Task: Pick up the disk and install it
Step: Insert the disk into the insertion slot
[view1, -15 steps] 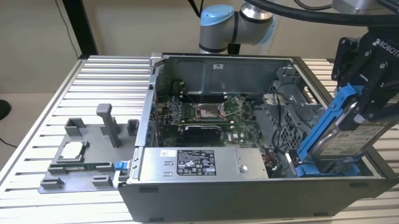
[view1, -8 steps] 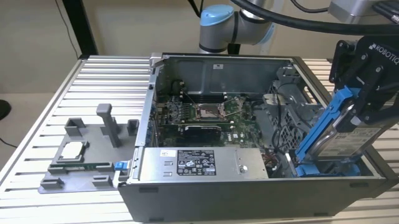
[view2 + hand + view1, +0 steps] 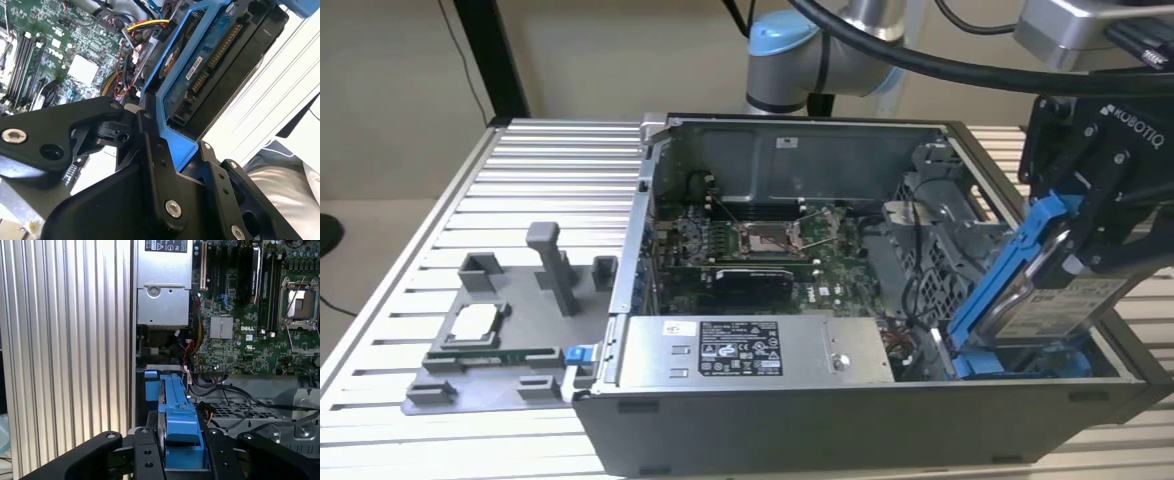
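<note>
My black gripper (image 3: 1105, 250) is shut on the disk (image 3: 1062, 300), a silver-grey drive with a white label clipped in a bright blue carrier frame (image 3: 1003, 265). The disk stands tilted at the open computer case's (image 3: 854, 425) corner on the exterior view's right. Its lower end is down in a blue bay (image 3: 1027, 362) there. In the second wrist view the fingers (image 3: 152, 150) clamp the carrier's end and the disk (image 3: 210, 55) shows its connector side. In the first wrist view the carrier (image 3: 176, 405) sits edge-on between the gripper (image 3: 181, 450) jaws.
Inside the case lie the motherboard (image 3: 761, 250) with an open CPU socket (image 3: 767, 237), a grey power-supply box (image 3: 747, 350) and loose cables (image 3: 195, 340). On the exterior view's left a grey fixture tray (image 3: 520, 385) on the slatted table (image 3: 400, 300) holds a small silver chip (image 3: 476, 322).
</note>
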`<state>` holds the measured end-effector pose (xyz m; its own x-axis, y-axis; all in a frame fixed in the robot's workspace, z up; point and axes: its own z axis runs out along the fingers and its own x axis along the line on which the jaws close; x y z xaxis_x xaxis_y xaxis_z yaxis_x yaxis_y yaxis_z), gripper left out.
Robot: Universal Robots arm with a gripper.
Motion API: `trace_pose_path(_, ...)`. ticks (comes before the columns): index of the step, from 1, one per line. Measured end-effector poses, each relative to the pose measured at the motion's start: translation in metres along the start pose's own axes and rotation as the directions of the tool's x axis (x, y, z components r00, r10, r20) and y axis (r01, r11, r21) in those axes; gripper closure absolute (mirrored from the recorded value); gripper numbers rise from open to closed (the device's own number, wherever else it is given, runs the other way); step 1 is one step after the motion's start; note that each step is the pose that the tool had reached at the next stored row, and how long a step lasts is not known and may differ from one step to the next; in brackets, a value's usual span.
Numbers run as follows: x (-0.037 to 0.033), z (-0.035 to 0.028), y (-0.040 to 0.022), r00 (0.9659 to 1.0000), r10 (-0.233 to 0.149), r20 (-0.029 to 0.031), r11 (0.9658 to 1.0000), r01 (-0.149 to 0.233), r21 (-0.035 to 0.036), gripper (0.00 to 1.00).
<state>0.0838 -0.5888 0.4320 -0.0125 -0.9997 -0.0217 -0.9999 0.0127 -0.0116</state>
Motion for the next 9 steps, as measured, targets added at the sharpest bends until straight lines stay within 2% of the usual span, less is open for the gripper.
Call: trace_pose_path(9,0.0001,0.0055,0.0026,1.0000,0.000,0.0051,1.0000,0.000,0.0000,1.00)
